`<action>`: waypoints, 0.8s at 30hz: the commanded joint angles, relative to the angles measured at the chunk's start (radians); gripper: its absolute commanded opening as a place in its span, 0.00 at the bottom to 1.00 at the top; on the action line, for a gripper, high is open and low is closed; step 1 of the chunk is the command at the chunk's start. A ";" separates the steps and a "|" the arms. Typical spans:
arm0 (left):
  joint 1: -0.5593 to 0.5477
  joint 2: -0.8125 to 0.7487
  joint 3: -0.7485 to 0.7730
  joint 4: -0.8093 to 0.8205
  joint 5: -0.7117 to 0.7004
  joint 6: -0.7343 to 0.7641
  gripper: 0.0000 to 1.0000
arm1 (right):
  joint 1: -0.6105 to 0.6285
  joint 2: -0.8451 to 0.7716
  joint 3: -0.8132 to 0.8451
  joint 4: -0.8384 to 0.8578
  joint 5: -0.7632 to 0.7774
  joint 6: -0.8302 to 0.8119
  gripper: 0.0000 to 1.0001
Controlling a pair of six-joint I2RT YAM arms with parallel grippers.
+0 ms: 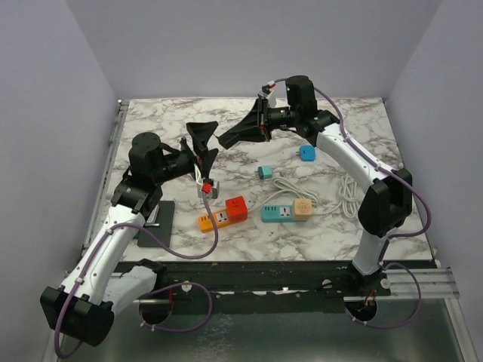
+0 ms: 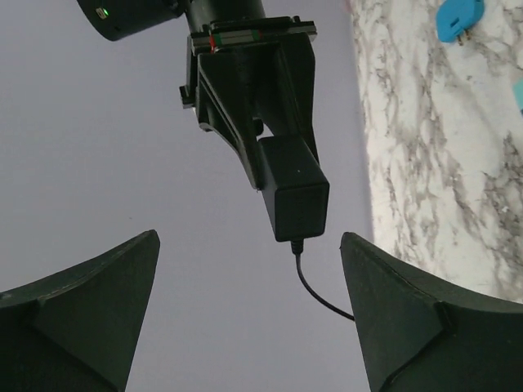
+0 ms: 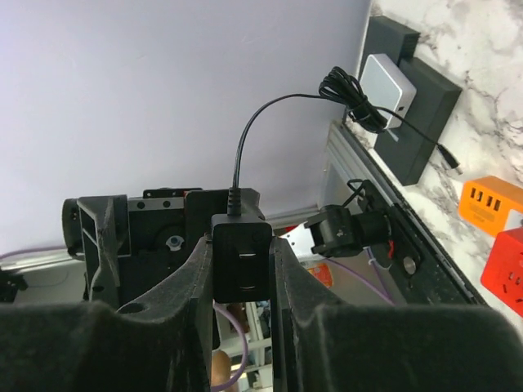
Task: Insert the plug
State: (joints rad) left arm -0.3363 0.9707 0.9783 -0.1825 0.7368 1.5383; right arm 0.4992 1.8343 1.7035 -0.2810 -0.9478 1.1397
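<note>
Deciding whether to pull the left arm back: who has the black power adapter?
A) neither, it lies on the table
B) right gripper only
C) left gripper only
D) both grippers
B: the right gripper is clamped on the black power adapter, held up off the table, while the left gripper stands wide open with its fingers clear of it on either side.

The marble tabletop (image 1: 166, 121) is carrying an orange power strip (image 1: 211, 220) and a teal power strip (image 1: 278, 214) at lower centre. A white cable (image 1: 349, 194) is lying coiled at right, with a blue plug (image 1: 306, 153) sitting above it.
</note>
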 commanded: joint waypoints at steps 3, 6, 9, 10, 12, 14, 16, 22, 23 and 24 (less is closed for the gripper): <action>-0.027 -0.005 -0.026 0.202 0.058 0.016 0.75 | 0.020 -0.007 0.019 0.070 -0.081 0.074 0.01; -0.032 -0.002 -0.022 0.202 0.056 0.001 0.62 | 0.022 -0.011 0.010 0.075 -0.077 0.080 0.01; -0.037 0.002 -0.024 0.202 0.054 0.002 0.46 | 0.032 -0.008 0.006 0.091 -0.078 0.089 0.01; -0.039 0.004 -0.024 0.201 0.053 0.002 0.36 | 0.036 -0.007 0.004 0.097 -0.079 0.094 0.01; -0.041 0.009 -0.027 0.201 0.050 0.002 0.30 | 0.041 -0.006 0.007 0.101 -0.078 0.098 0.01; -0.044 0.009 -0.029 0.199 0.052 0.001 0.31 | 0.045 -0.004 0.009 0.108 -0.076 0.104 0.01; -0.050 0.012 -0.033 0.199 0.052 0.002 0.38 | 0.051 -0.001 0.011 0.115 -0.075 0.110 0.01; -0.065 0.033 -0.037 0.199 0.028 0.010 0.70 | 0.067 0.003 0.006 0.143 -0.079 0.124 0.01; -0.066 0.035 -0.041 0.199 0.026 0.016 0.72 | 0.067 0.001 0.004 0.143 -0.080 0.124 0.01; -0.066 0.036 -0.044 0.199 0.022 0.023 0.72 | 0.068 0.000 0.001 0.145 -0.080 0.124 0.01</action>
State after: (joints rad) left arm -0.3756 0.9745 0.9501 -0.0082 0.7319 1.5345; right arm 0.5076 1.8347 1.7020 -0.1791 -0.9756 1.2404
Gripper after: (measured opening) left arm 0.678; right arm 0.270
